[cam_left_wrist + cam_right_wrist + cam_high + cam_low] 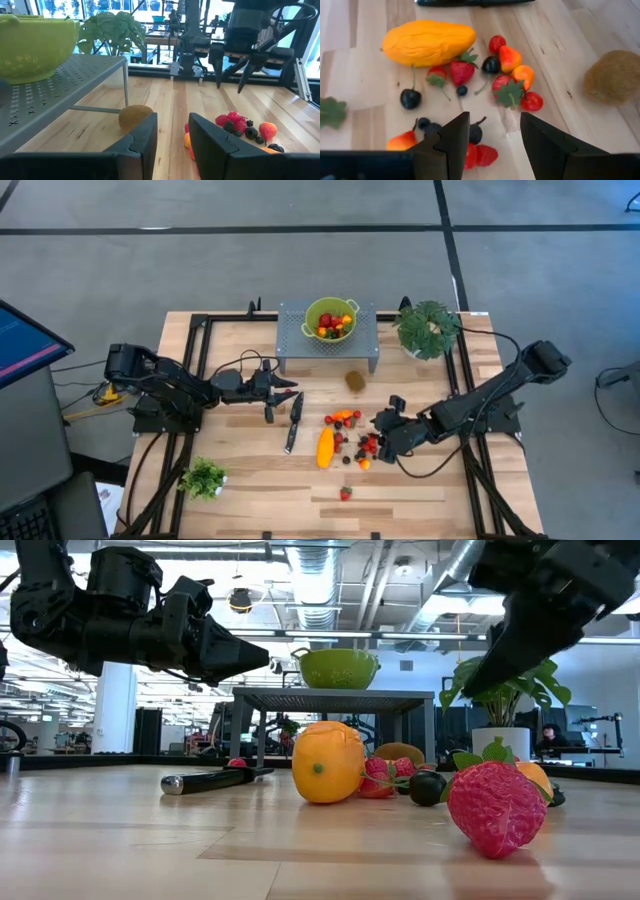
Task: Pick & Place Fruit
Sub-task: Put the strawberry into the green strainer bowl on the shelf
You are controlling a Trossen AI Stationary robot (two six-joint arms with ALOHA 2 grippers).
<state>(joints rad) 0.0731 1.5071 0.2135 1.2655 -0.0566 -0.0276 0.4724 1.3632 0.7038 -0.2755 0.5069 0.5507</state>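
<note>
1. Your right gripper (385, 432) hovers over the fruit pile (352, 435) mid-table, fingers apart, nothing held.
2. Drop straight onto one raspberry (481, 155) between the fingers; avoid neighbours.
3. Carry it to the green colander (330, 318) on the metal stand (290, 345) at the far edge.
4. Left gripper (283, 388) waits beside the knife (293, 421), fingers apart, empty.

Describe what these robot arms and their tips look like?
Two jointed arms, dark all over, with black cables looping along them. Each ends in a two-fingered end effector: the left end effector has blunt black fingers; the right end effector has matching flat, notched fingers.
</note>
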